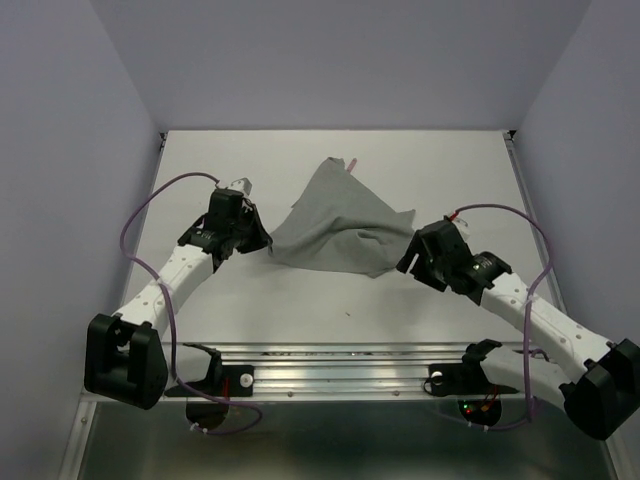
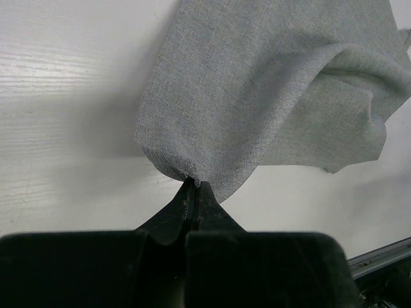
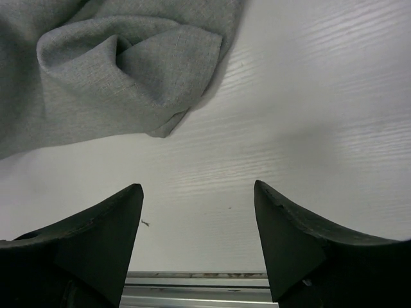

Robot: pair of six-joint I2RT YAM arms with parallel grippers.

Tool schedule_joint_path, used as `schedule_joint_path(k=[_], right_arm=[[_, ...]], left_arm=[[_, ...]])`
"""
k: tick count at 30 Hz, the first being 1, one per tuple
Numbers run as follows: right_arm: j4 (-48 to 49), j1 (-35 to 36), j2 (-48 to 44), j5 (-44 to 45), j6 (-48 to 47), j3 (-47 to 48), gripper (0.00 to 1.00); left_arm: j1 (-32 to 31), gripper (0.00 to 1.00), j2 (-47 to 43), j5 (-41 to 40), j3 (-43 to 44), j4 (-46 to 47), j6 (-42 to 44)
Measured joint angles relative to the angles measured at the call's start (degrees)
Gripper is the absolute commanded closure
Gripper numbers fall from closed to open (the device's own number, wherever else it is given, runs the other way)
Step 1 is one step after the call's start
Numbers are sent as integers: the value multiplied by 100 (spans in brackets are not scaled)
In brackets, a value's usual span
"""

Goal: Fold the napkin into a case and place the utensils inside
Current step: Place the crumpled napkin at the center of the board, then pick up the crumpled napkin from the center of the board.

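Note:
The grey napkin [image 1: 340, 225] lies rumpled in the middle of the table, partly lifted on its left side. My left gripper [image 1: 264, 240] is shut on the napkin's left corner, and the cloth [image 2: 257, 96] fans out from the pinched tips [image 2: 192, 183]. My right gripper [image 1: 407, 263] stands open just off the napkin's right edge, nothing between its fingers [image 3: 199, 189]; the loose folded corner [image 3: 128, 70] lies ahead of it to the left. A pink handle tip of a utensil [image 1: 352, 163] pokes out behind the napkin's far point; the rest is hidden. No case shape shows.
The white table [image 1: 250, 300] is boxed in by pale walls at the left, right and back. A metal rail [image 1: 340, 365] runs along the near edge between the arm bases. Purple cables loop beside each arm.

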Motion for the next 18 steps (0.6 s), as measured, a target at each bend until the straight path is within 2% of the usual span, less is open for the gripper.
schedule_joint_path(k=[1, 3, 10, 13, 18], right_arm=[[107, 0, -11, -76, 133, -96, 34], [319, 0, -7, -208, 444, -348, 37], [973, -52, 673, -98, 946, -490, 38], [1329, -396, 1246, -223, 960, -413, 38], [1853, -828, 1572, -448, 1045, -417, 43]], left_arm=[[0, 100, -24, -4, 0, 28, 0], [-2, 100, -42, -20, -2, 68, 0], [-2, 100, -42, -42, -26, 94, 4], [-2, 100, -42, -44, -26, 96, 13], [-2, 100, -42, -72, -26, 94, 44]])
